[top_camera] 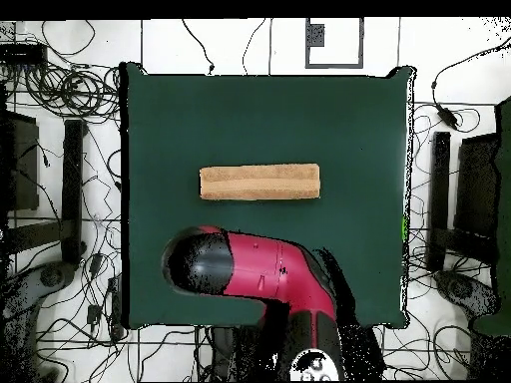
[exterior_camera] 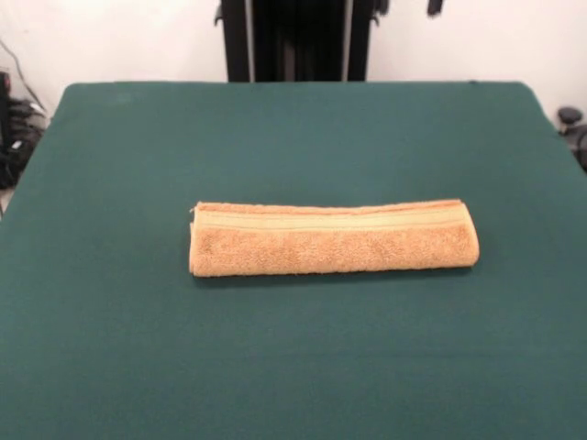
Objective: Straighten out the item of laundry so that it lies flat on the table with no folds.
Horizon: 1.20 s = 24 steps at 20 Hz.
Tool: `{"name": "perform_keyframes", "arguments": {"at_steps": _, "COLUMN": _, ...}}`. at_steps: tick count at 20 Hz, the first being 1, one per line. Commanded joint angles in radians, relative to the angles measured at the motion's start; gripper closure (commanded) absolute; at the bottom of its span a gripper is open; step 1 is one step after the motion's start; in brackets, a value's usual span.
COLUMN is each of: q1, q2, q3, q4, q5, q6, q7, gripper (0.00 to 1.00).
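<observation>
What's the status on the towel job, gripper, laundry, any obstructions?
Gripper not visible; arm drawn back over the table's base-side edge. Towel folded into a long narrow bundle mid-table, not flat yet. Nothing else on the felt.

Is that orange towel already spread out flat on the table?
No, the towel lies folded into a long narrow bundle on the green table.

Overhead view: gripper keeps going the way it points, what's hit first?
The gripper itself is hidden under the red and black arm's end. If it points straight down, it would probably meet the bare dark green felt table first. The folded orange-tan terry towel lies apart from it.
</observation>
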Motion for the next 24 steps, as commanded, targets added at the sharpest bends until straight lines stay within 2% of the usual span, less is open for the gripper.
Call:
{"name": "perform_keyframes", "arguments": {"at_steps": 1, "q1": 0.024, "q2": 0.195, "q3": 0.059, "q4": -0.025, "q5": 0.006, "q6": -0.177, "q7": 0.205, "gripper": 0.00}}
{"name": "perform_keyframes", "arguments": {"at_steps": 8, "q1": -0.006, "q2": 0.302, "q3": 0.076, "q4": -0.130, "q5": 0.013, "q6": -0.164, "q7": 0.143, "gripper": 0.00}}
{"name": "perform_keyframes", "arguments": {"at_steps": 12, "q1": -0.022, "q2": 0.371, "q3": 0.093, "q4": -0.164, "q5": 0.005, "q6": -0.244, "q7": 0.129, "gripper": 0.00}}
{"name": "perform_keyframes", "arguments": {"at_steps": 19, "q1": -0.054, "q2": 0.434, "q3": 0.115, "q4": -0.168, "q5": -0.024, "q6": -0.352, "q7": 0.101, "gripper": 0.00}}
{"name": "perform_keyframes", "arguments": {"at_steps": 21, "q1": -0.079, "q2": 0.430, "q3": 0.142, "q4": -0.170, "q5": -0.059, "q6": -0.302, "q7": 0.020, "gripper": 0.00}}
{"name": "perform_keyframes", "arguments": {"at_steps": 24, "q1": -0.090, "q2": 0.407, "q3": 0.164, "q4": -0.222, "q5": -0.173, "q6": -0.179, "q7": -0.163, "gripper": 0.00}}
